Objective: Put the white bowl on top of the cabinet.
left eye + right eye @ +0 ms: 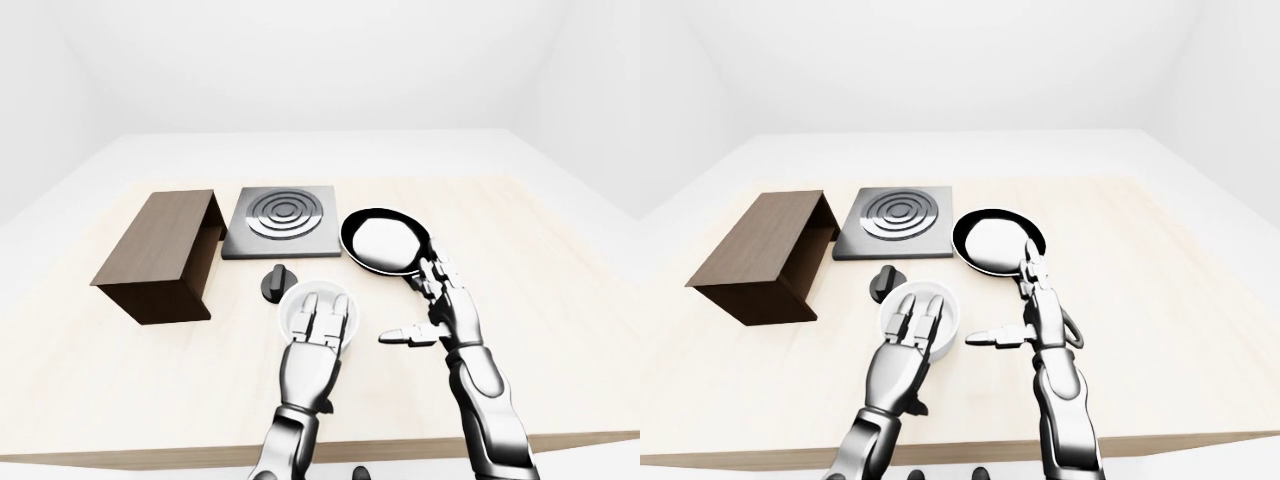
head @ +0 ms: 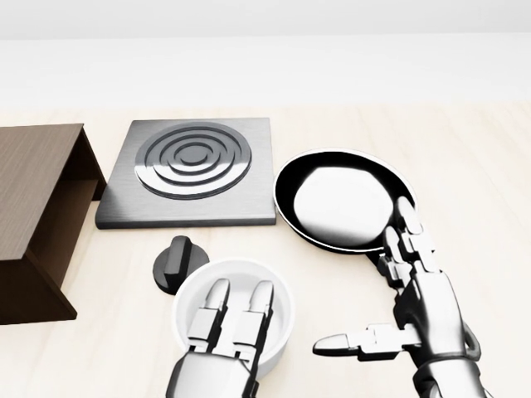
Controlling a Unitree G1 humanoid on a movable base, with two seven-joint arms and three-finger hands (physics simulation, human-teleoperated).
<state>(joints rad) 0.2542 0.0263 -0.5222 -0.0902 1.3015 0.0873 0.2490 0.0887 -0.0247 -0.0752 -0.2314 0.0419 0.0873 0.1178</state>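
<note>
The white bowl (image 2: 236,272) stands upright on the pale wooden table, low in the head view and just below a black knob. My left hand (image 2: 241,292) comes up from the bottom edge with its fingers (image 2: 217,300) stretched flat over the bowl's inside, open and not curled round the rim. To the bowl's right, my right hand (image 2: 373,282) is open, thumb pointing left and fingers reaching up to the pan's edge. The dark brown cabinet (image 1: 160,250) lies at the left, its open side facing right and its top flat.
A grey square hob plate (image 2: 192,170) with ringed burner sits above the bowl. A black frying pan (image 2: 344,199) lies to its right. The black knob (image 2: 178,261) rests between plate and bowl. The table's near edge (image 1: 400,445) runs under my forearms.
</note>
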